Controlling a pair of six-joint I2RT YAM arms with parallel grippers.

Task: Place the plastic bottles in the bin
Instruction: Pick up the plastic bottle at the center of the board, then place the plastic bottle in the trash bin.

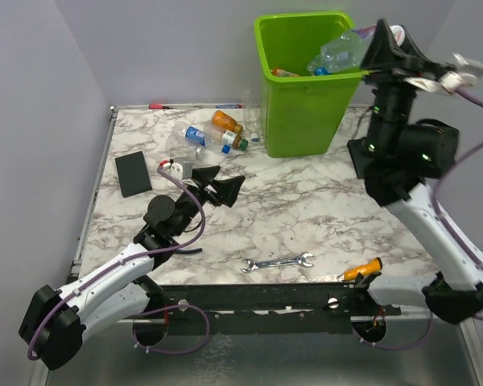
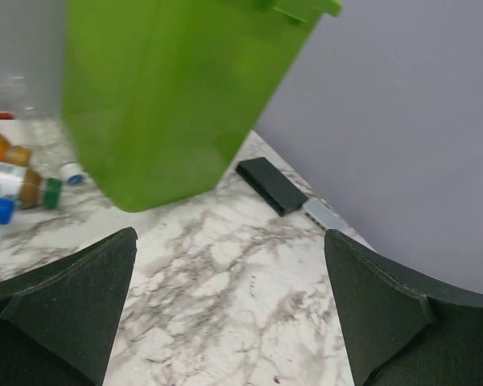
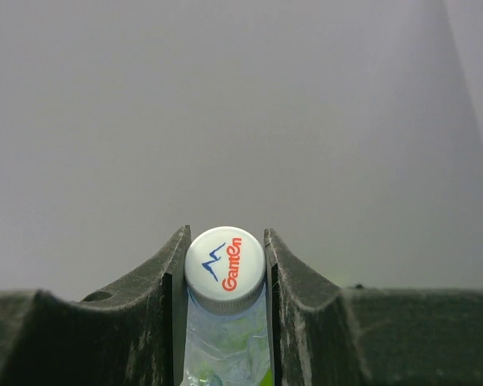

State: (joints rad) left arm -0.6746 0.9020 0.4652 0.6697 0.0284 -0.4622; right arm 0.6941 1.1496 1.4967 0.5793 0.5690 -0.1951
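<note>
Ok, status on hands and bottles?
Left hand open, empty. Right hand shut on clear bottle over the bin. Loose bottles beside bin. Nothing blocking.

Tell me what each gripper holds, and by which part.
Right gripper: a clear bottle, pinched at the neck and white cap, over the bin. Left gripper: open, nothing held.

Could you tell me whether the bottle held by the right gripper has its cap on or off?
On: a white cap tops the clear bottle clamped in the right gripper.
</note>
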